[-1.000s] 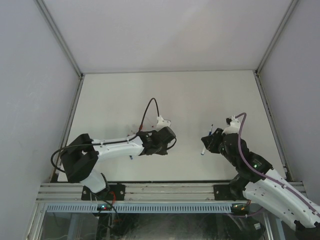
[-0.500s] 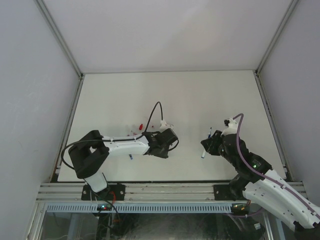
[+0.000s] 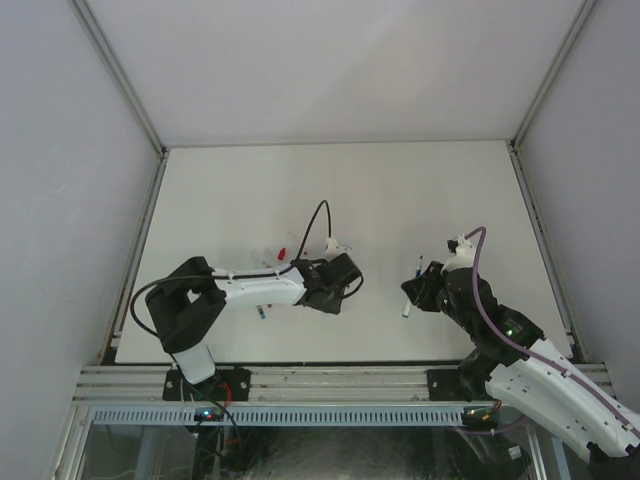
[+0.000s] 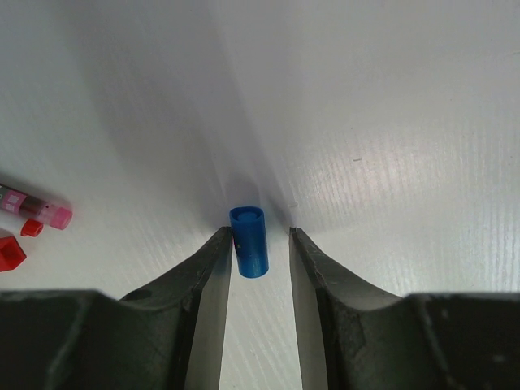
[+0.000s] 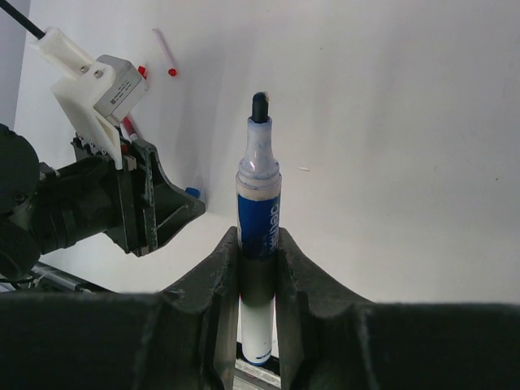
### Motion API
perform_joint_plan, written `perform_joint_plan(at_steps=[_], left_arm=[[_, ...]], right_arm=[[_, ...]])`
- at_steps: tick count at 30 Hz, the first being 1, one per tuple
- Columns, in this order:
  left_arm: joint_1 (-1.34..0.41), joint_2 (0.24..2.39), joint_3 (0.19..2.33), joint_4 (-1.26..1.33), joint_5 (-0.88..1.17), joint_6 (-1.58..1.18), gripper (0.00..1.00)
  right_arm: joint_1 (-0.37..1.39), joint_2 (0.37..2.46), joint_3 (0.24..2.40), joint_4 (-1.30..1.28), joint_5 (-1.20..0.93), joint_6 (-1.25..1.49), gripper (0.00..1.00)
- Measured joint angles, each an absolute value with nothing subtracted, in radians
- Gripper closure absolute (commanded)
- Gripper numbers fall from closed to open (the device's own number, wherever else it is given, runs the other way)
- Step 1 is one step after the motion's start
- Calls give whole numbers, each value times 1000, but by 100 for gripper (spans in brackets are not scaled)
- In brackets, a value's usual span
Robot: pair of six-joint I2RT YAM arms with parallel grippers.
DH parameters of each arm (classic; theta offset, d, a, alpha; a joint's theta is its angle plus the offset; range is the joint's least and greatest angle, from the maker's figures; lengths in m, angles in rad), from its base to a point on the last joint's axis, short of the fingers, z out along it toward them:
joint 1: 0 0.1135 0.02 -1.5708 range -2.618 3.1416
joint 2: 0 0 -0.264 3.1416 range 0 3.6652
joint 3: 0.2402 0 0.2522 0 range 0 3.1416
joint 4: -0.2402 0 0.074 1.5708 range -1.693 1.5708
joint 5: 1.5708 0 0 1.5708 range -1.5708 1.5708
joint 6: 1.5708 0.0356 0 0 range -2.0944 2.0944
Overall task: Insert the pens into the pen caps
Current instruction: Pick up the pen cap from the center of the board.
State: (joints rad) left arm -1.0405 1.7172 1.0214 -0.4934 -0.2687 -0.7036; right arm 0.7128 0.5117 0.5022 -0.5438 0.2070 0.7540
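My left gripper (image 4: 260, 234) is open and low over the table. A small blue pen cap (image 4: 249, 242) lies between its fingertips, against the left finger, with a gap to the right finger. In the top view this gripper (image 3: 338, 283) is at mid-table. My right gripper (image 5: 258, 244) is shut on a blue pen (image 5: 259, 195), its white barrel below the fingers and its uncapped dark tip pointing away. In the top view the right gripper (image 3: 424, 291) holds that pen (image 3: 411, 290) above the table, right of the left gripper. The blue cap also shows in the right wrist view (image 5: 192, 192).
A red cap (image 4: 8, 253), a smaller red piece (image 4: 31, 228) and a pink-ended pen (image 4: 36, 208) lie left of my left gripper. A red cap (image 3: 283, 251) and a blue-ended pen (image 3: 261, 313) lie beside the left arm. A thin red-tipped pen (image 5: 162, 50) lies further back.
My left gripper has moved a little down towards the table. My right gripper with the blue pen shifted slightly to the front, then held still.
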Motion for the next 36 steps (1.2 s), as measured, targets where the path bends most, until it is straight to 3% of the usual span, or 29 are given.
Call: perform_joint_plan(at_steps=[9, 17, 23, 30, 36], left_arm=[[-1040, 1743, 1046, -524, -285, -705, 65], [-1040, 1744, 1047, -530, -289, -706, 78], [-1036, 1741, 1047, -531, -293, -704, 99], [-996, 1640, 1029, -521, -293, -669, 100], [-951, 1365, 948, -417, -293, -629, 100]], right_arm=[[713, 515, 501, -543, 199, 754, 100], [713, 525, 492, -541, 188, 754, 100], [713, 524, 491, -536, 177, 754, 100], [705, 476, 491, -519, 153, 744, 100], [682, 422, 490, -420, 67, 712, 100]])
